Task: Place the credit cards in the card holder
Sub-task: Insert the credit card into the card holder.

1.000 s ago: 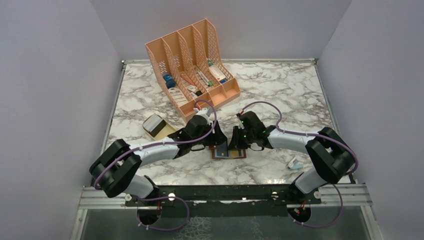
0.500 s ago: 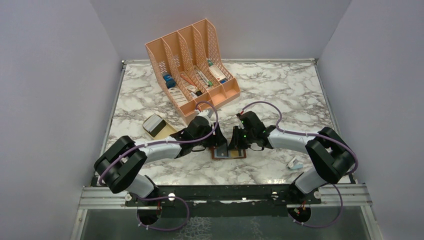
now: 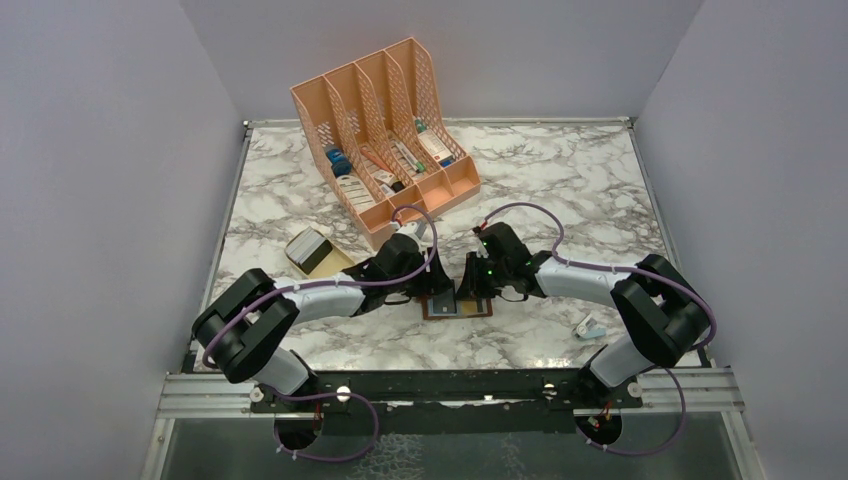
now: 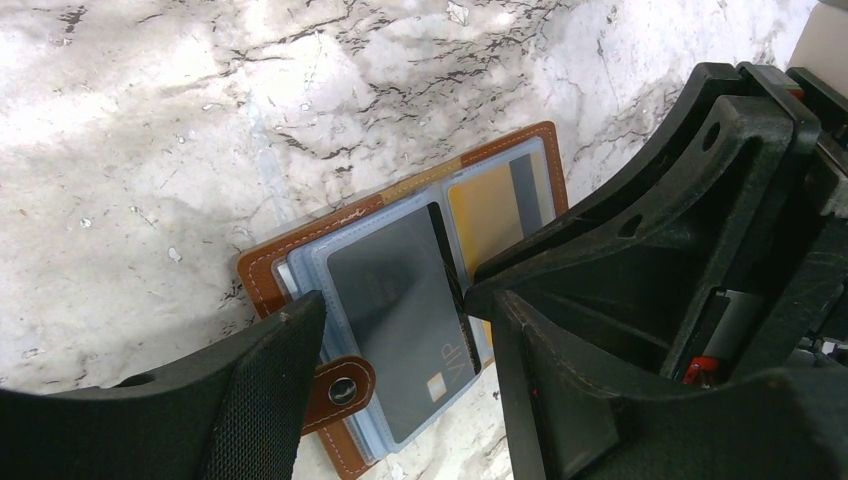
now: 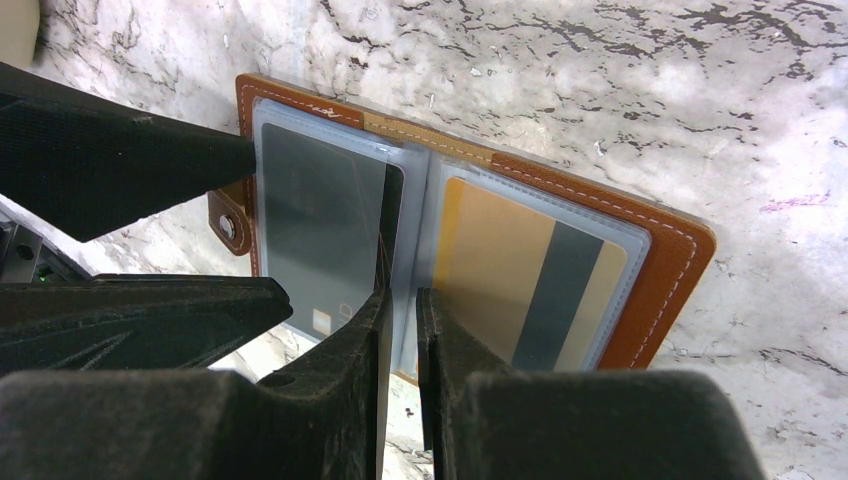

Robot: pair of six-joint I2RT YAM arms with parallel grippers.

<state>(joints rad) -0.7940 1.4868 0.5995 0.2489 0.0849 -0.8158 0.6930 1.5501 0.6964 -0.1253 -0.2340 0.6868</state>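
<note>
The brown card holder (image 3: 478, 309) (image 4: 262, 278) (image 5: 672, 268) lies open flat on the marble. A dark grey credit card (image 4: 395, 290) (image 5: 320, 225) marked VIP sits in its left clear sleeve. A yellow credit card (image 4: 490, 205) (image 5: 500, 255) with a dark stripe fills the right sleeve. My left gripper (image 3: 432, 284) (image 4: 405, 310) is open, its fingers straddling the dark card's sleeve from the snap-tab side. My right gripper (image 3: 472, 284) (image 5: 402, 295) is down at the fold beside the dark card's inner edge. Its jaws are almost closed, with the edge of a clear sleeve visible in the slim gap.
A peach slotted organizer (image 3: 385, 130) with pens and small items stands at the back. A small grey and tan stack (image 3: 310, 250) lies behind the left arm. A little white and blue object (image 3: 592, 326) lies near the right arm's base.
The left arm's elbow has swung a little to the right while its gripper stays at the holder. The right arm and the cards have not moved.
</note>
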